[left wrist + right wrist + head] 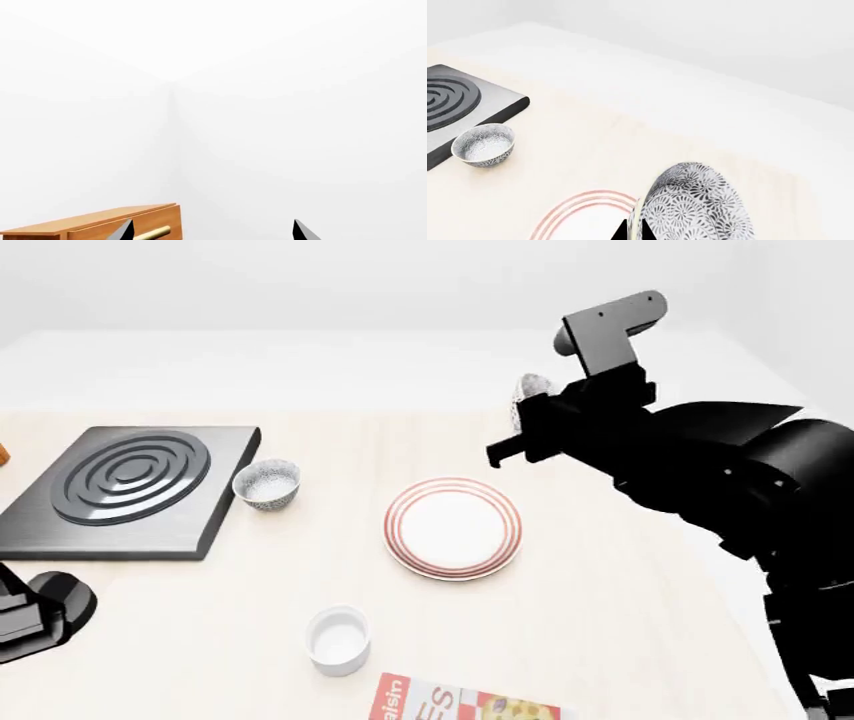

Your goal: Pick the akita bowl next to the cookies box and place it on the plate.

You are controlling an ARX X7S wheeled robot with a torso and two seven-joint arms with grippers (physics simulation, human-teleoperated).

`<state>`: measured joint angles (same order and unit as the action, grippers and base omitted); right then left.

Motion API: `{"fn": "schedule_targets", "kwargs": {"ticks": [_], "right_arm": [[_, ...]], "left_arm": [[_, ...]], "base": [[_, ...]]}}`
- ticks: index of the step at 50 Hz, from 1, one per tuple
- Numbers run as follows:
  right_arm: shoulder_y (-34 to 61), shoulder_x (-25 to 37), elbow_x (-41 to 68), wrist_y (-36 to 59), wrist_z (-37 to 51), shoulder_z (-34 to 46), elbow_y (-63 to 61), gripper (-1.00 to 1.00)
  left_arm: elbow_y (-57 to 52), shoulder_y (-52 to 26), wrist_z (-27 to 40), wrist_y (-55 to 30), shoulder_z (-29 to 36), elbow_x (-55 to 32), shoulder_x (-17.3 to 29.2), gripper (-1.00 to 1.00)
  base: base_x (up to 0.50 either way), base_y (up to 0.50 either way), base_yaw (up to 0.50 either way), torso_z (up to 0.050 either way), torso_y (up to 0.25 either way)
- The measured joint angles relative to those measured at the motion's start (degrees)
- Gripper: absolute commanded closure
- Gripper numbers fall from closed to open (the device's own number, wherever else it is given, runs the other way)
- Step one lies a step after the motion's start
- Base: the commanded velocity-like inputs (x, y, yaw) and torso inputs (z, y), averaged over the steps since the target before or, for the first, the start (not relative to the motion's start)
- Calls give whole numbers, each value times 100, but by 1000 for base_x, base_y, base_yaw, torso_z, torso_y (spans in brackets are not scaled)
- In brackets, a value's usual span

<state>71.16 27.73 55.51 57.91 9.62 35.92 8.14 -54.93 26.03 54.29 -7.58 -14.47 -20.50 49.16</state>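
At the bottom edge of the head view the cookies box [461, 706] pokes in on the pale worktop [627, 570], and just above it to the left stands a plain white cup [338, 638], nothing in it. Mid-frame sits the plate [454, 527], its white centre bare. Left of it a second speckled bowl [267, 484] rests beside the black burner block [127, 490], apparently holding nothing. At upper right the right arm reaches in from the frame's right, its right tool [635, 231] closed on the rim of the akita bowl [697, 207], held tilted on edge above the worktop beside the plate's far right rim. The left tool [213, 231] shows only two dark tips set apart, gripping nothing, with a wooden drawer unit [100, 225] beyond.
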Motion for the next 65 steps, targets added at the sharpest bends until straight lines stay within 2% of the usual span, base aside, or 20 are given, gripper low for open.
{"fn": "schedule_targets", "kwargs": {"ticks": [10, 18, 22, 29, 36, 44, 65], "right_arm": [[408, -844, -934, -1025, -697, 687, 1378, 100], [781, -1694, -1507, -2028, -1250, 1045, 3178, 100], [962, -2049, -1377, -2537, -1381, 1501, 4049, 100], [1175, -2416, -566, -3154, -1331, 2811, 4966, 100], [1292, -2596, 256, -3487, -1195, 3868, 5398, 100], [1413, -2692, 849, -3598, -1074, 4561, 5591, 100], [1424, -2759, 1102, -3343, -1038, 5085, 5667, 100]], "left_arm": [[-9, -62, 7, -58, 78, 24, 10, -100], [-21, -69, 11, -80, 97, 39, 9, -100], [-19, -85, 11, -88, 120, 46, 8, -100], [-17, -135, 9, -114, 176, 52, 15, -100], [-14, -138, 1, -114, 168, 38, 16, -100], [-1, -90, -10, -75, 97, 17, -3, -100], [11, -45, -19, -54, 23, 2, -35, -100]], "base": [[0, 0, 0, 0, 0], [0, 0, 0, 0, 1], [0, 0, 0, 0, 0], [0, 0, 0, 0, 0], [0, 0, 0, 0, 1], [0, 0, 0, 0, 0], [0, 0, 0, 0, 0]]}}
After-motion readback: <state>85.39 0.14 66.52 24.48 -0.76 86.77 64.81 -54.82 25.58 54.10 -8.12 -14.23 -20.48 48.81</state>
